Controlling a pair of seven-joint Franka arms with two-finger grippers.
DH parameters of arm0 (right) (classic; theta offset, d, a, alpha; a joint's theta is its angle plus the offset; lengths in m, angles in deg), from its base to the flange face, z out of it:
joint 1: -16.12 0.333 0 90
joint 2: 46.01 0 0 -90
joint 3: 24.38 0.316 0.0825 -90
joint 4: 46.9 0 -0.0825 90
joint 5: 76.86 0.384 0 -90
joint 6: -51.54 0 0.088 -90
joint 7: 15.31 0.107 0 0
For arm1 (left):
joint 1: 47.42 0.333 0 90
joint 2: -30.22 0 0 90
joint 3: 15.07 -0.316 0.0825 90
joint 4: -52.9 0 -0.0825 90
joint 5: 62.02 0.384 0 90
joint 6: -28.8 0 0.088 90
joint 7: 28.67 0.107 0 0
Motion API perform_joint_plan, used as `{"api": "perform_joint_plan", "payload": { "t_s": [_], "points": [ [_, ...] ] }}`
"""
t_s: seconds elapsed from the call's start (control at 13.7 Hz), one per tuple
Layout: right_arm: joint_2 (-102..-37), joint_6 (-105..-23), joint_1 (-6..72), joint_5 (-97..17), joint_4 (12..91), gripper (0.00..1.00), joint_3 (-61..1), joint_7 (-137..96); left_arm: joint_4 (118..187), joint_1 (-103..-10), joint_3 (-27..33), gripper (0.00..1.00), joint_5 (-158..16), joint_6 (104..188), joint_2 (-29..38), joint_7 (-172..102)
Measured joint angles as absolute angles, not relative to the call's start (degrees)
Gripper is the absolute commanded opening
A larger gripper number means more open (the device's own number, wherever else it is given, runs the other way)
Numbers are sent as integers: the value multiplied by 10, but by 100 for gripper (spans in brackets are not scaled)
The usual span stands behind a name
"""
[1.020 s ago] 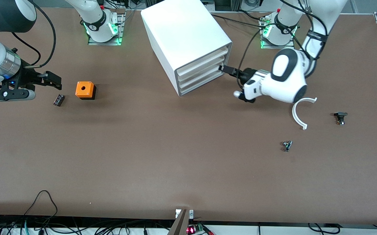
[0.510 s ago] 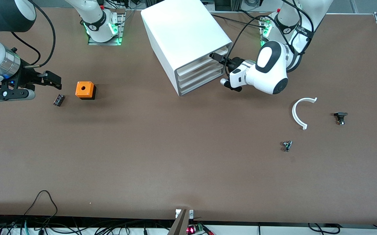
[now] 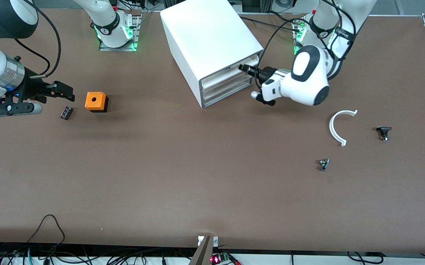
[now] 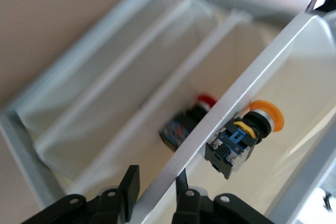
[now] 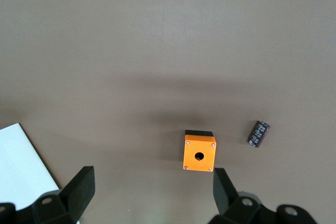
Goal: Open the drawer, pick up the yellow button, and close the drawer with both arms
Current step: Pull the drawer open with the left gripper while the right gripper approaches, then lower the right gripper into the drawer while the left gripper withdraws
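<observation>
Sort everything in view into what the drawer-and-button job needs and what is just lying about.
Job:
- top drawer, front edge between the left claw's closing fingers
- orange-capped button inside it
- right claw, open, waiting over the table

Lying about:
- orange box
- dark cylinder
- white curved piece
- two small dark parts

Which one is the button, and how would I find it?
Look at the big white cabinet between the robots' bases. In its top drawer, with the left gripper closing on its front edge, lies the button. Only it has an orange cap; the part one drawer down is red-topped.

Left pincer (image 3: 244, 68) reaches level, fingers still closing; right pincer (image 3: 65, 94) hangs spread wide.
</observation>
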State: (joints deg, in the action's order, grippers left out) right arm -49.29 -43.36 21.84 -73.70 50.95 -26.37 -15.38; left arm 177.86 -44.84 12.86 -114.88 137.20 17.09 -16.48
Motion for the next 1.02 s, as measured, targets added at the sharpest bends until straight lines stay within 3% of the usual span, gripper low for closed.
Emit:
{"api": "perform_joint_plan", "payload": {
  "t_s": [0.22, 0.29, 0.36, 0.73, 1.02],
  "points": [
    [-496, -434, 226, -733, 509, 100, -260, -158, 1766, -421, 99, 0, -1149, 1440, 182, -138],
    [-499, -434, 236, -732, 509, 100, -258, -159, 1761, -417, 92, 60, -1146, 1457, 183, -129],
    [-502, -434, 250, -731, 509, 100, -257, -159, 1757, -416, 89, 100, -1141, 1474, 184, -126],
    [-546, -445, 350, -730, 466, 100, -251, -178, 1745, -420, 83, 100, -1076, 1547, 181, -150],
    [-637, -453, 403, -645, 354, 100, -244, -285, 1644, -416, 20, 100, -967, 1556, 197, -156]
  ]
}}
